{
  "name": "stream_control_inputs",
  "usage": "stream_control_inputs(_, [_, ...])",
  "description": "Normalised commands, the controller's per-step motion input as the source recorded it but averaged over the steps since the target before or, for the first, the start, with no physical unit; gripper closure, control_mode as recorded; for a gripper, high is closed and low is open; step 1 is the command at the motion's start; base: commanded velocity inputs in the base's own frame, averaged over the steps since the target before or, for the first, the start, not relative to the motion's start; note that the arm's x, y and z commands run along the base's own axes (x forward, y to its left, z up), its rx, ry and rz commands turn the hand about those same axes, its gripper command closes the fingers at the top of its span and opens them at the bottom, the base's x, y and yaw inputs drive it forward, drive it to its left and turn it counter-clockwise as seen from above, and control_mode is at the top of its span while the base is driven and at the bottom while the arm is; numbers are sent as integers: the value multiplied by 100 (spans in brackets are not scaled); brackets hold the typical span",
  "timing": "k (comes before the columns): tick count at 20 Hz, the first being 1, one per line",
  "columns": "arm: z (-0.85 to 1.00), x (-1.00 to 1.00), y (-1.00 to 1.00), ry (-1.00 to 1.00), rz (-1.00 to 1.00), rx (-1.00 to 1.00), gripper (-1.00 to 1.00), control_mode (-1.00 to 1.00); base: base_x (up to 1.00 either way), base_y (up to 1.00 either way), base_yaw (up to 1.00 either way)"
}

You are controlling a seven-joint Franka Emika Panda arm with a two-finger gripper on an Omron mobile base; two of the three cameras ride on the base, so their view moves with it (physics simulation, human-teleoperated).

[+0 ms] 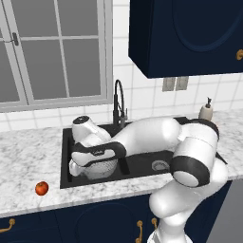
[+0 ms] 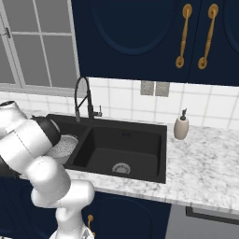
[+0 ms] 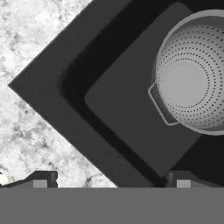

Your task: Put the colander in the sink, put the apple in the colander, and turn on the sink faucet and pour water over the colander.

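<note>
The light-grey perforated colander (image 1: 100, 169) (image 2: 64, 146) (image 3: 192, 81) sits upright in the left basin of the black sink (image 1: 142, 161) (image 2: 140, 135) (image 3: 127, 109). My gripper (image 3: 111, 183) (image 1: 75, 166) hangs open above that basin's corner, beside the colander, with nothing between its widely spread fingertips. The red-orange apple (image 1: 42, 188) rests on the marble counter in front of the sink and to its left. The black gooseneck sink faucet (image 1: 117, 102) (image 2: 83, 98) stands behind the sink's divider. No stream of water comes from the spout.
A beige soap dispenser (image 1: 206, 110) (image 2: 181, 126) stands on the counter right of the sink. Dark blue wall cabinets (image 1: 190, 33) (image 2: 154, 37) hang above, and a window (image 1: 52, 47) is at the back left. My arm arches over the left basin.
</note>
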Motion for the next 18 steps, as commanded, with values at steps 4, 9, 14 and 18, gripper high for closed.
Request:
stream_control_inputs(4, [36,-83,21,-13,-38,18,-100,-100,0,0,0])
stream_control_inputs(9, [37,-62,30,-9,-24,12,-100,-100,0,0,0])
stream_control_inputs(14, [22,-19,47,-3,-26,1,-100,-100,0,0,0])
stream_control_inputs(18, [19,0,43,1,-19,2,-100,-100,0,0,0])
